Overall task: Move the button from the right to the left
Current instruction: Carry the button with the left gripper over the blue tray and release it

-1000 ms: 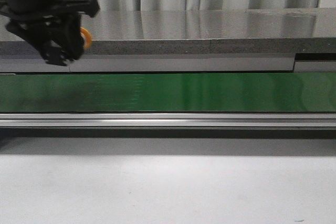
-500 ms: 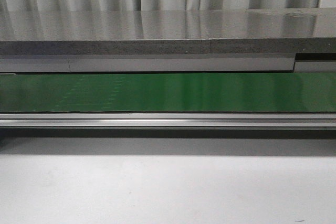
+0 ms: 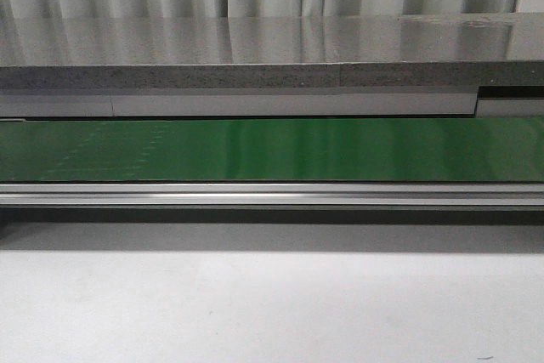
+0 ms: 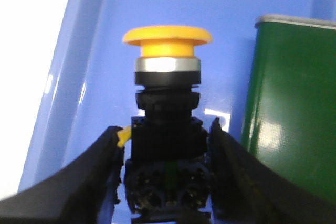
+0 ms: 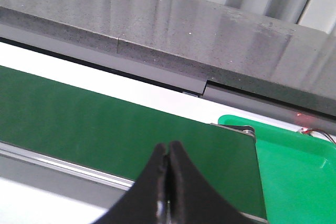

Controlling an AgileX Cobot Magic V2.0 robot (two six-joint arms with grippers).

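In the left wrist view my left gripper is shut on the button, its black fingers clamped on both sides of the dark blocky body. The orange-yellow mushroom cap points away from the fingers, over a blue bin. In the right wrist view my right gripper is shut and empty above the green conveyor belt. Neither gripper nor the button shows in the front view, which holds only the belt.
The end of the green belt stands beside the blue bin in the left wrist view. A green bin sits past the belt's end in the right wrist view. A grey counter runs behind the belt, a white table before it.
Earlier my left gripper with the button was at the front view's upper left; it moved left out of that view and stays out.
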